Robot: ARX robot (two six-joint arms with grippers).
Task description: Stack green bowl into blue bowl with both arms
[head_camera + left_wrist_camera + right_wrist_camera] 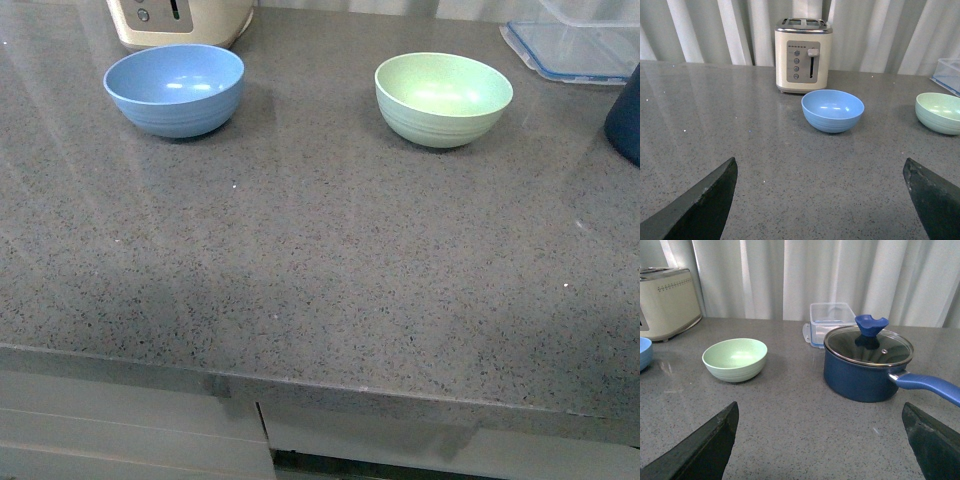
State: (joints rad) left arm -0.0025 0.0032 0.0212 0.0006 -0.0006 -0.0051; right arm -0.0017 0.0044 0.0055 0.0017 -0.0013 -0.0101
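Well beyond the parted left fingers sits the blue bowl; beyond the parted right fingers, the green bowl.

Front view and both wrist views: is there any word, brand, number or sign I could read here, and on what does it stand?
No readable text anywhere.
Cream-coloured two-slot toaster: a row of small marks on its front panel and symbols on its round buttons, all too small to read.
Light-blue round bowl, pale green round bowl, dark blue lidded saucepan, clear plastic box: no markings visible.
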